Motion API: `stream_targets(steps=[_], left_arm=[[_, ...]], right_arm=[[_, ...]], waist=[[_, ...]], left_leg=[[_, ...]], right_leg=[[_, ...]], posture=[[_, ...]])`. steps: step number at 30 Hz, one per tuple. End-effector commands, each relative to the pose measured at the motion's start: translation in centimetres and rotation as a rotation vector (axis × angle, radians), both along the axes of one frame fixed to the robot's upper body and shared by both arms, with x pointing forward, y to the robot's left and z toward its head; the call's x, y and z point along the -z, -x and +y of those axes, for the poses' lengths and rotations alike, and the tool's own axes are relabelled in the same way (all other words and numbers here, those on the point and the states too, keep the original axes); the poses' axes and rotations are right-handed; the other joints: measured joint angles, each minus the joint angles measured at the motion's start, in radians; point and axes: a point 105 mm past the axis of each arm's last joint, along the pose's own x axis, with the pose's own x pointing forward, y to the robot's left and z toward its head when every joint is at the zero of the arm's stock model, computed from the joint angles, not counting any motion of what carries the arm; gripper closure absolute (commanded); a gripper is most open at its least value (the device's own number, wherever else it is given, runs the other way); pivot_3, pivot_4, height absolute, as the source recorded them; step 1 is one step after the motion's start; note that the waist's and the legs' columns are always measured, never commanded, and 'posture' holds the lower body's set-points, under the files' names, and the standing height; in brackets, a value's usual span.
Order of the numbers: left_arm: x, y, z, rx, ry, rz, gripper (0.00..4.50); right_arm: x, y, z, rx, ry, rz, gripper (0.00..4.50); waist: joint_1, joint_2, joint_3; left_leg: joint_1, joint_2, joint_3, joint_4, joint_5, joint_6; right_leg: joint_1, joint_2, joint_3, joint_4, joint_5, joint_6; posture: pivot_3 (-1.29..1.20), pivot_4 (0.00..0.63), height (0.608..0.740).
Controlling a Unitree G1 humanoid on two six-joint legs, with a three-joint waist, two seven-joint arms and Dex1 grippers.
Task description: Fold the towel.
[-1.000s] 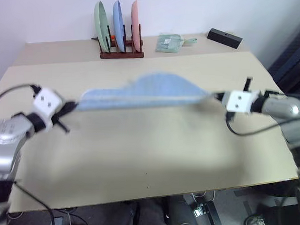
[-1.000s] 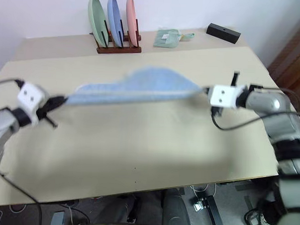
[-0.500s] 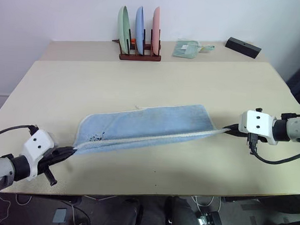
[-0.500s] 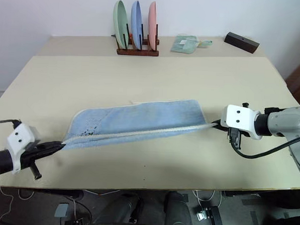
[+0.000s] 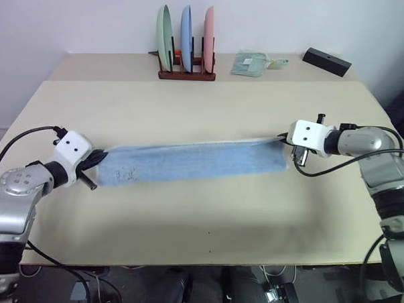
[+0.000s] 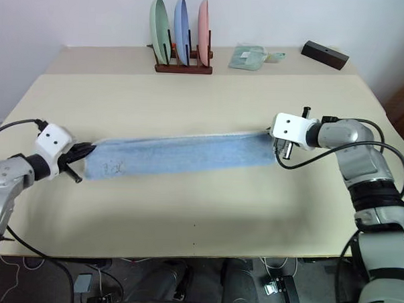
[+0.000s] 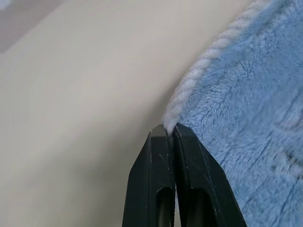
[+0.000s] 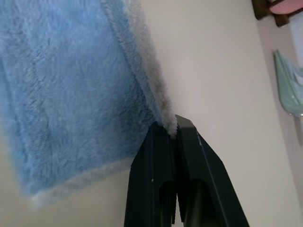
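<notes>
Fluffy blue towel [image 5: 191,162], a long folded strip, clenched by both tools [image 7: 170,128] [image 8: 169,126].

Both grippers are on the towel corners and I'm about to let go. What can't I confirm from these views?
- Towel layers: head views show the top surface; it covers any layer beneath.
- Embroidered mark: too small to read.
- Far towel edge: both wrist views cut it off at the frame edge.
- Left gripper and right gripper bite depth: fingers hide the pinched hem.
</notes>
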Motion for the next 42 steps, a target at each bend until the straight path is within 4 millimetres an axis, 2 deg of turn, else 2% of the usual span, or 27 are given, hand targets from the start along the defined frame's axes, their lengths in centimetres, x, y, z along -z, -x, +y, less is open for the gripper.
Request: stream_targets(steps=[1,8,11,16,17,22,26,27,29,31,33,36,42], left_arm=[[0.1,-0.8,0.4,-0.014,-0.032,-0.011,4.5],[1.2,-1.0,0.2,-0.01,0.017,0.047,4.5],[1.1,-1.2,0.8,-0.049,0.036,0.041,3.51],[-0.1,-1.8,2.7,-0.173,0.015,-0.054,0.96],[-0.4,-1.8,3.0,-0.194,0.022,-0.073,0.48],[-1.3,-1.2,3.0,-0.254,0.089,-0.149,0.48],[-1.4,-0.6,3.1,-0.315,0.087,-0.197,0.48],[-1.5,-0.6,3.0,-0.326,0.09,-0.213,0.43],[-2.6,-0.6,2.4,-0.316,0.095,-0.264,0.43],[-3.5,-0.4,1.5,-0.262,0.084,-0.291,0.43],[-3.5,-0.1,0.4,-0.195,0.084,-0.276,0.43],[-4.0,0.3,-1.9,-0.075,0.083,-0.278,0.43],[-3.6,1.8,-9.8,0.285,0.155,-0.221,0.43]], right_arm=[[-0.2,-0.7,-0.4,0.011,0.011,-0.029,4.47],[0.5,-0.9,-0.3,0.006,0.003,-0.012,4.47],[0.2,-1.1,-0.6,0.027,-0.008,-0.018,3.55],[-1.5,-1.4,-1.9,0.084,0.013,-0.122,1.09],[-1.8,-1.3,-2.2,0.096,0.013,-0.14,1.08],[-3.0,-0.4,-4.1,0.188,-0.047,-0.201,1.08],[-2.6,1.7,-5.0,0.258,-0.203,-0.114,1.08],[-2.3,2.4,-5.0,0.265,-0.251,-0.072,0.53],[-1.9,4.7,-4.0,0.275,-0.486,0.073,0.06],[-1.1,6.4,-2.9,0.302,-0.672,0.201,0.06],[-0.2,7.7,-2.1,0.335,-0.747,0.303,0.06],[2.1,9.5,-0.6,0.44,-0.95,0.512,0.06],[4.2,10.0,1.9,0.572,-1.197,0.683,0.06]], waist=[[-0.002,0.0,0.0],[-0.025,0.0,0.0],[-0.028,0.0,0.0],[-0.031,0.0,0.0],[-0.031,0.0,0.0],[-0.024,0.0,0.0],[-0.022,0.0,0.0],[-0.02,0.0,0.0],[-0.021,0.0,0.0],[-0.021,-0.001,-0.001],[-0.023,0.0,-0.001],[-0.023,-0.001,-0.001],[-0.016,-0.001,-0.002]], left_leg=[[0.0,0.0,0.0,0.0,0.0,0.0],[-0.001,0.0,0.001,0.0,0.0,0.0],[0.0,0.0,0.001,0.0,0.0,0.0],[0.0,0.0,0.001,0.0,0.0,0.0],[0.0,0.0,0.001,0.0,0.0,0.0],[-0.001,0.0,0.001,0.001,0.0,0.0],[-0.001,0.0,0.001,0.001,0.0,0.0],[-0.001,0.0,0.001,0.001,0.0,0.0],[-0.001,0.0,0.001,0.002,0.0,0.0],[-0.002,0.0,0.0,0.002,0.0,0.0],[-0.002,0.0,0.0,0.003,0.0,0.001],[0.0,0.0,0.001,0.002,0.0,0.001],[0.001,0.001,0.001,0.003,-0.001,0.002]], right_leg=[[0.0,0.0,0.0,0.0,0.0,0.0],[-0.001,0.0,0.0,0.0,0.0,0.0],[-0.001,0.0,0.0,0.001,0.0,0.0],[-0.002,0.0,0.0,0.002,0.0,0.0],[-0.002,0.0,0.0,0.002,0.0,0.0],[-0.002,0.0,0.0,0.001,0.0,0.0],[-0.001,-0.001,0.0,0.001,0.0,0.001],[-0.001,-0.001,0.0,0.001,0.0,0.001],[-0.001,-0.001,0.0,0.002,0.0,0.001],[-0.001,-0.001,0.0,0.002,0.001,0.001],[-0.001,-0.001,0.001,0.002,0.001,0.001],[0.001,0.0,0.001,0.002,0.001,0.001],[0.002,-0.001,0.001,0.001,0.002,0.001]], posture=[[0.0,0.15,0.74],[0.0,0.15,0.74],[0.0,0.15,0.74],[0.0,0.15,0.74],[0.0,0.15,0.74],[0.0,0.15,0.74],[0.0,0.15,0.74],[0.0,0.15,0.74],[0.0,0.15,0.74],[0.0,0.15,0.74],[0.0,0.15,0.74],[0.0,0.15,0.74],[0.0,0.15,0.74]])
